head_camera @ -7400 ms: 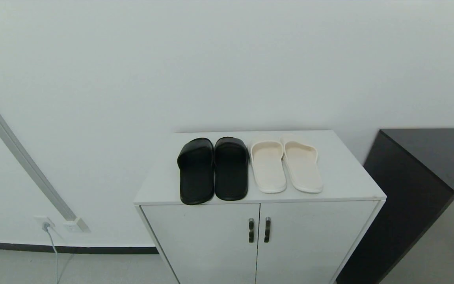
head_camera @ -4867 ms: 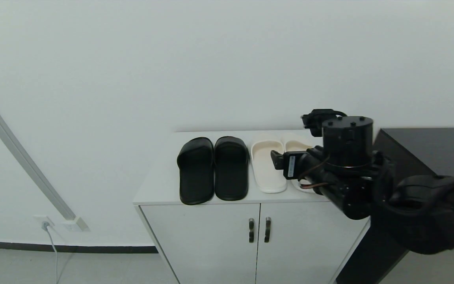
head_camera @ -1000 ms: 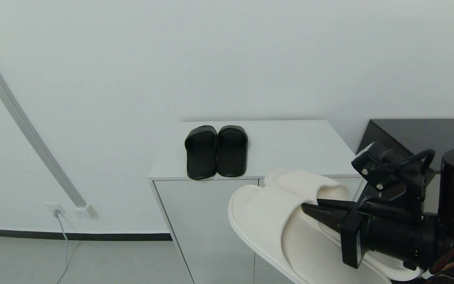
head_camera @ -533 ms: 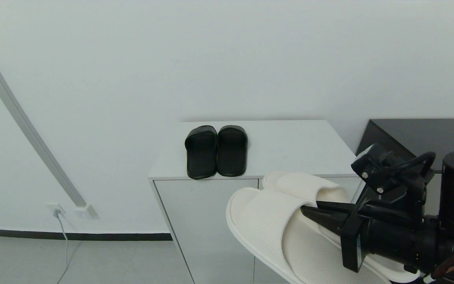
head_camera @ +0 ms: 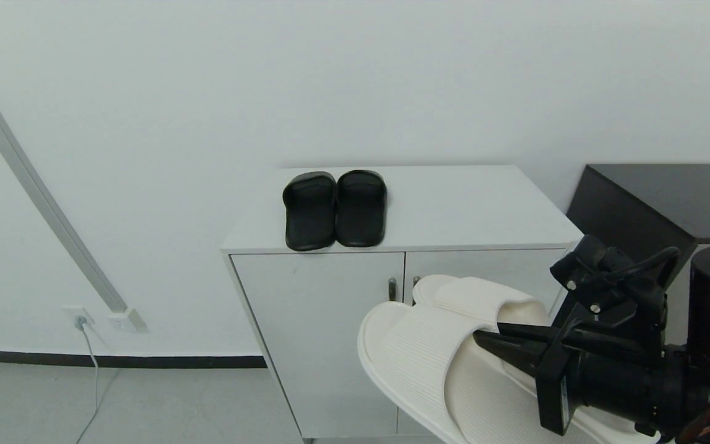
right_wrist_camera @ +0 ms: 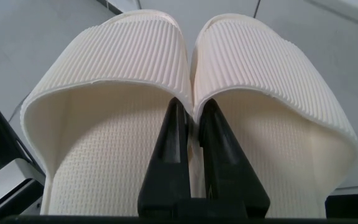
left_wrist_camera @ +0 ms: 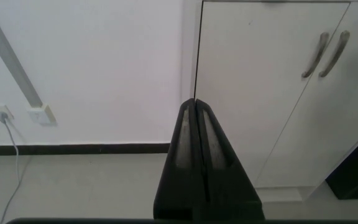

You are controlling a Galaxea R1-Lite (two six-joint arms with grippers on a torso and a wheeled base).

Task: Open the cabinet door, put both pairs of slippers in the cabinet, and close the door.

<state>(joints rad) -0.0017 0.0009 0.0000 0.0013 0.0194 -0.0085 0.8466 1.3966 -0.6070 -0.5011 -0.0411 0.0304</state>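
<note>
**Q:** Where are the slippers?

**A:** The cream ribbed slippers [head_camera: 435, 345] hang side by side in the air in front of the white cabinet [head_camera: 466, 203], low by its right door. The right gripper [right_wrist_camera: 192, 109] is clamped on them. One black finger sits inside each slipper, and the two pinch the slippers' touching inner walls between them. The black slippers [head_camera: 334, 209] lie side by side on the cabinet top, on its left half, at the front edge.

**Q:** Is the cabinet open?

**A:** No. Both doors are closed, and two slim metal handles [left_wrist_camera: 325, 55] stand just beside each other at the middle seam.

**Q:** And the other arm?

**A:** The left gripper [left_wrist_camera: 196, 109] points toward the cabinet's left front edge, apart from it, with its fingers pressed flat together.

**Q:** What surrounds it?

**A:** A dark cabinet [head_camera: 669, 191] stands just to the right. A wall socket [head_camera: 77, 317] with a cable plugged in sits low on the wall to the left.
</note>
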